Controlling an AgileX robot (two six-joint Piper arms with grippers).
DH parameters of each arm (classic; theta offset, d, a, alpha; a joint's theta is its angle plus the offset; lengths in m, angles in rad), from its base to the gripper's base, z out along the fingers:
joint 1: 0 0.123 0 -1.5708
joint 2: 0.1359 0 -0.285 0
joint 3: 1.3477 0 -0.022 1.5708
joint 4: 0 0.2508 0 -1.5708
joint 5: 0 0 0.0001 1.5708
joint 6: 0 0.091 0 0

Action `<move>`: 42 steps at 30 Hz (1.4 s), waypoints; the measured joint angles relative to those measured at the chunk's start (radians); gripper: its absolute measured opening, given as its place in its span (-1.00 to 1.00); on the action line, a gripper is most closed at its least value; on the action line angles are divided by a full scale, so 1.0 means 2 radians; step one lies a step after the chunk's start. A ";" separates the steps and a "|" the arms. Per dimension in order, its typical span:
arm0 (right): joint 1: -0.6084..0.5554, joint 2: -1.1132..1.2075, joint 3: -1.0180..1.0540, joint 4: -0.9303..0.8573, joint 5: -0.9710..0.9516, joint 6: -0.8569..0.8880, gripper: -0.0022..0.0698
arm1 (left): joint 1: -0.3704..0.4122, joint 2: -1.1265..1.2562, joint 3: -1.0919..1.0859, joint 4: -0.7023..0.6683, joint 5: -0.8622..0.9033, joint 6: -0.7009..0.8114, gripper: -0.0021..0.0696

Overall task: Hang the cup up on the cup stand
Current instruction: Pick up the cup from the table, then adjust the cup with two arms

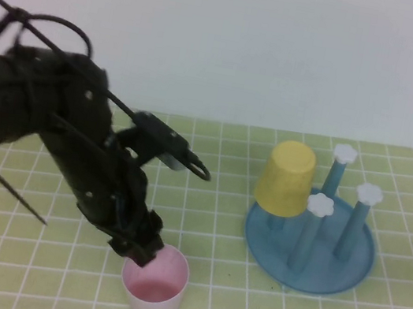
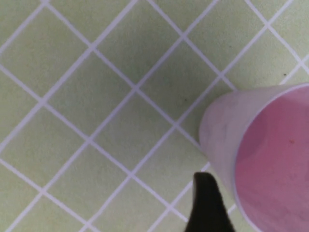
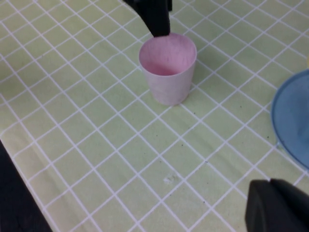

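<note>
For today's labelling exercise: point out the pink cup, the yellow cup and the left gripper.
pink cup (image 1: 155, 283), high view, inside.
yellow cup (image 1: 286, 178), high view, outer wall.
left gripper (image 1: 143, 252), high view, open fingertips at the pink cup's rim.

A lab-style test bench (bare white wall (image 1: 289, 49), green gridded tablecloth (image 1: 219, 221)).

The yellow cup (image 1: 285, 178) hides one peg of the cup stand (image 1: 310, 249).

No text, labels or numbers — none readable.
</note>
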 joint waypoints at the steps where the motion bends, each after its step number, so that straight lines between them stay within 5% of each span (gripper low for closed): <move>1: 0.000 0.000 0.000 0.001 0.000 -0.001 -0.94 | -0.003 0.007 -0.001 0.000 -0.006 0.000 0.24; 7: 0.000 0.000 0.000 0.005 0.000 -0.004 -0.94 | -0.004 0.044 -0.001 -0.001 -0.036 -0.006 0.06; 12: 0.000 0.000 0.000 0.006 0.000 -0.006 -0.94 | -0.004 0.062 -0.001 -0.003 -0.037 -0.016 -0.93; 17: 0.000 0.000 0.000 0.006 0.000 -0.016 -0.94 | 0.004 0.062 -0.007 -0.015 -0.017 -0.007 -0.94; 31: 0.020 0.000 0.000 0.007 0.001 -0.148 -0.94 | 0.051 0.055 -0.099 -0.190 0.158 0.067 -0.94; 42: 0.029 0.053 -0.073 -0.029 0.053 -0.073 -0.94 | 0.051 0.015 -0.099 -0.218 0.158 0.035 -0.94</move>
